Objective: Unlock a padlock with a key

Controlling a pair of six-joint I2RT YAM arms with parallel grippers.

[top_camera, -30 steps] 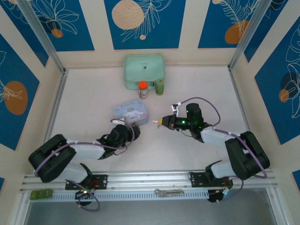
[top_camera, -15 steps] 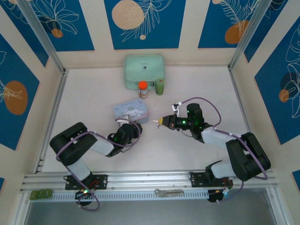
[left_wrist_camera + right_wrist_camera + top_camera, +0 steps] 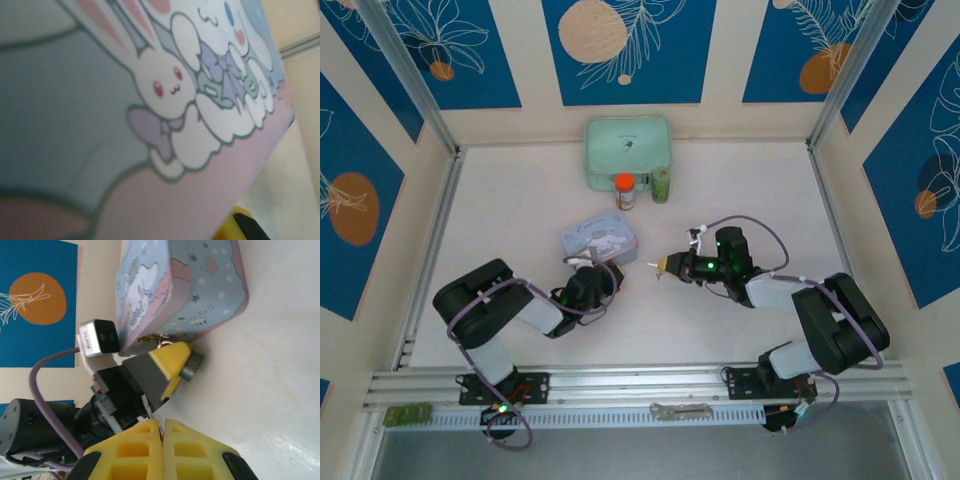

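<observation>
1. Hand check from the left: your left hand (image 3: 175,362) is closed, with its yellow fingertip pushed up against the lower edge of the cartoon tin (image 3: 600,240)
2. At that fingertip you can see the padlock (image 3: 192,367). A dark grey stub pokes out past the yellow pad, and a small silvery loop shows on the other side, right against the tin. It looks gripped there, low over the counter (image 3: 520,200)
3. From the left wrist camera, the tin's bunny-printed face sits very close to the lens
4. Just right of the tin, your right hand (image 3: 162,426) points toward the left hand, with its jaws pressed fully together
5. Pinched between its yellow pads is the key (image 3: 146,406), a thin sliver sticking out toward the left hand, close to the padlock but apart from it
6. At the back of the counter you have a pale green case (image 3: 627,150), with an orange-capped bottle (image 3: 624,190) and a green bottle (image 3: 661,185) just in front of it
</observation>
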